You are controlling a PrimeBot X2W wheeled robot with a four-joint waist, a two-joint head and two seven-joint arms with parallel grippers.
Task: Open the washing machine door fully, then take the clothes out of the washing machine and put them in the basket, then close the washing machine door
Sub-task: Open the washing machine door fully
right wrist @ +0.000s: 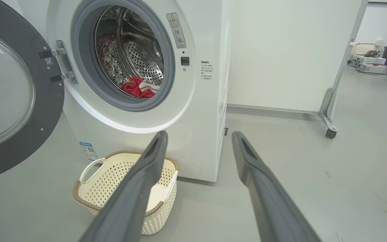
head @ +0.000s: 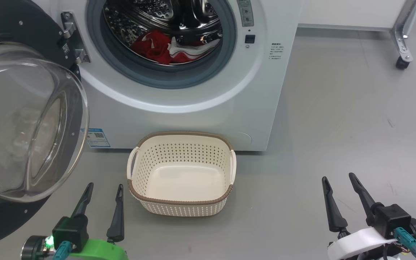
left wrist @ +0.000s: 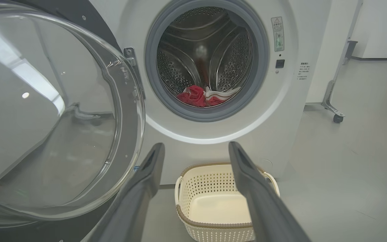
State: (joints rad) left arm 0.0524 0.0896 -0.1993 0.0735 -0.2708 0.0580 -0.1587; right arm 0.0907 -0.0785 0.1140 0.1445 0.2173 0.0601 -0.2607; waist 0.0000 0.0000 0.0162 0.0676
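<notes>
Head view: clothes lie low inside washer, just behind its grey seal. Door stands wide open left of washer, basket on floor right before washer. Left pincer and right pincer both spread wide, empty, well short of washer. Fabric looks soft, light, limp: prob. pinch a raised red fold; may drag on seal.
L wrist view: sees straight to drum back, pile front-centre.
R wrist view: adds washer's side wall, door hinges, wheeled frame beyond washer.
</notes>
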